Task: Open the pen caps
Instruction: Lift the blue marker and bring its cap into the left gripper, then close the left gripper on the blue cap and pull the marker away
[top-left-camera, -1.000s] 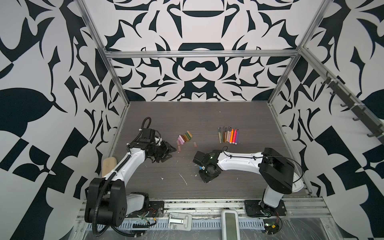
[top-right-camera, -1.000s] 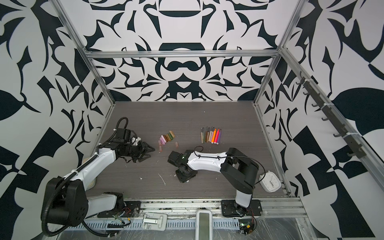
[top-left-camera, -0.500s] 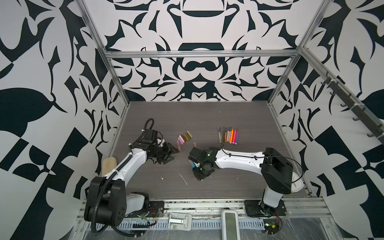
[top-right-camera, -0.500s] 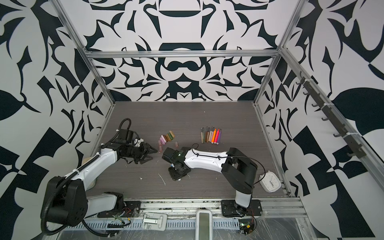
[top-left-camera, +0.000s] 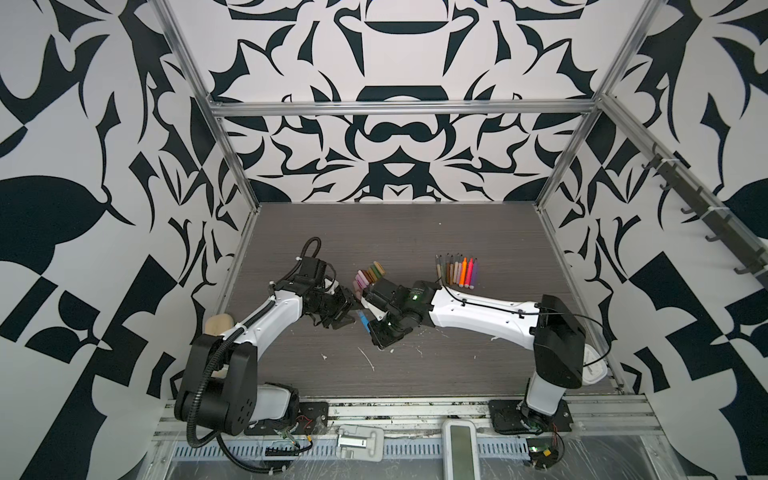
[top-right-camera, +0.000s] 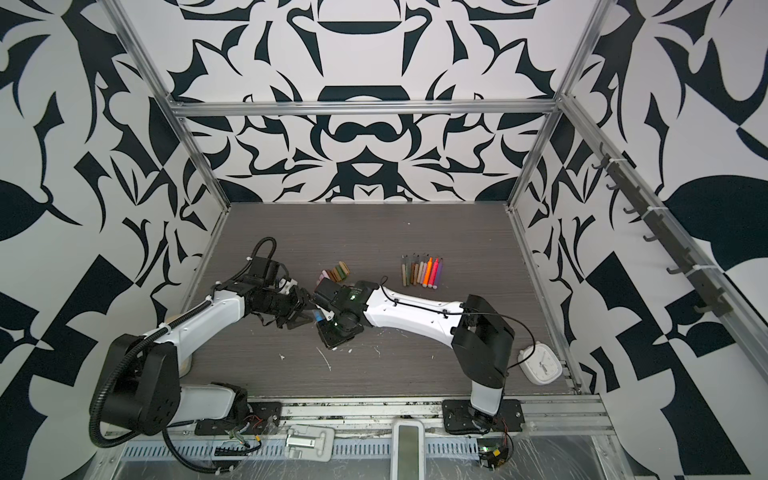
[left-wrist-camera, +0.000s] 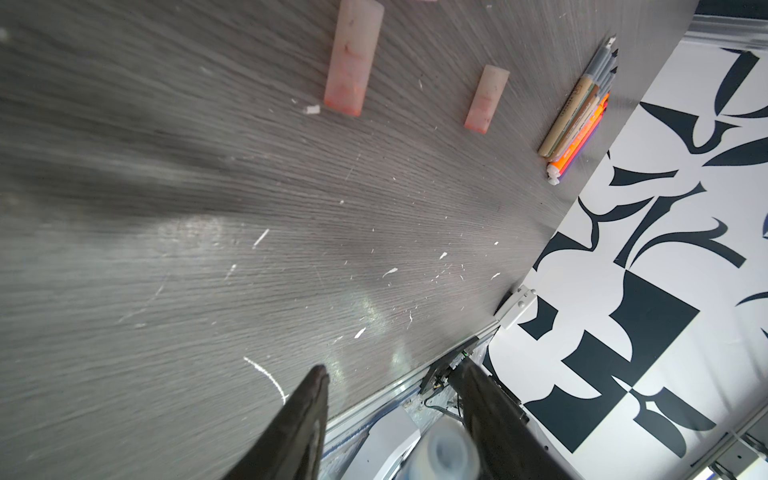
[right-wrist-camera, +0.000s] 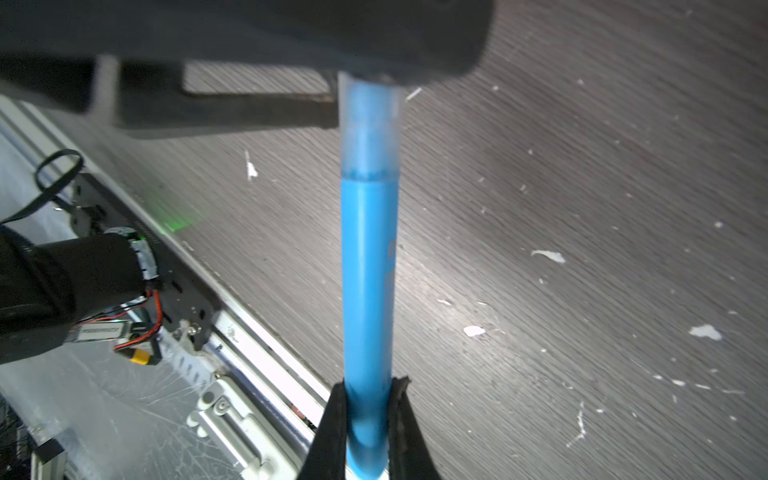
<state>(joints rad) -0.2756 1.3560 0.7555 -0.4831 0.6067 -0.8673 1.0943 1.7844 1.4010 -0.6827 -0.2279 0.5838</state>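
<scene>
- Right wrist view: right gripper was clamped on a blue pen, whose long axis ran straight away from it.
- Its translucent cap sat at the far end, nearest the left arm.
- Left gripper stood half open around the blurred cap, apparently not yet pinching.

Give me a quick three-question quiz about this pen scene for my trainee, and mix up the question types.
1. True or false: the right pincer is shut on the blue pen.
2. Where is that pen's cap? A) on the pen's far end, at the other arm's fingers; B) lying among the loose caps; C) on the row of pens.
3. Fill in: in both top views, the loose caps lie to the ____ of the row of pens.

Key: 1 true; 2 A; 3 left.
</scene>
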